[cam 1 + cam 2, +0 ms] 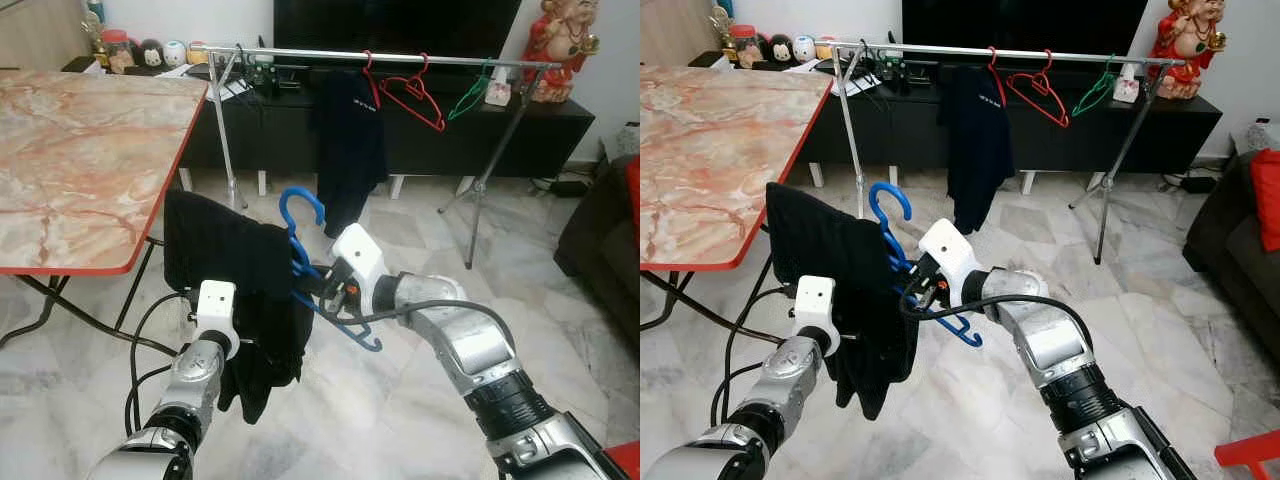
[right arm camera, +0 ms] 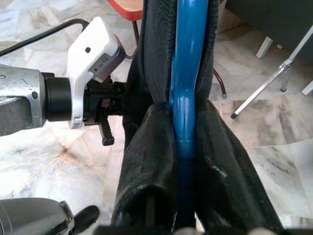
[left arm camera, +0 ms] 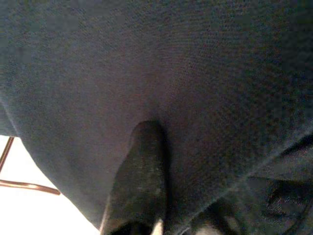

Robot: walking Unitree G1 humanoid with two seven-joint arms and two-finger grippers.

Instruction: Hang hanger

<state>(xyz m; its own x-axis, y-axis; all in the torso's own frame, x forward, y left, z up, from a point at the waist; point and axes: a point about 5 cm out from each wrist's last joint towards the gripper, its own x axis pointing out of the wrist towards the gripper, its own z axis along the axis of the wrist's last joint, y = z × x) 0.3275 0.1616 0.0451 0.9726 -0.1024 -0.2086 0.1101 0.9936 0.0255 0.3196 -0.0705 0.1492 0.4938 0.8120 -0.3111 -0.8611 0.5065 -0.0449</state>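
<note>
A blue hanger (image 1: pixel 300 215) sits in my right gripper (image 1: pixel 318 285), which is shut on its bar, hook pointing up. In the right wrist view, the blue bar (image 2: pixel 188 73) runs between the two black fingers (image 2: pixel 146 171). A black garment (image 1: pixel 235 265) is draped over the hanger's left side and hangs down in front of my left gripper (image 1: pixel 245 345). That gripper is pushed into the cloth from the near side, and one finger (image 3: pixel 139 181) presses against the dark fabric. The metal clothes rail (image 1: pixel 330 55) stands about a metre ahead, across the room.
On the rail hang a dark shirt (image 1: pixel 348 140), two red hangers (image 1: pixel 410 95) and a green hanger (image 1: pixel 468 98). A marble-topped table with a red edge (image 1: pixel 80 150) is close on the left. A black TV cabinet (image 1: pixel 540 130) is behind the rail, a dark sofa (image 1: pixel 600 230) on the right.
</note>
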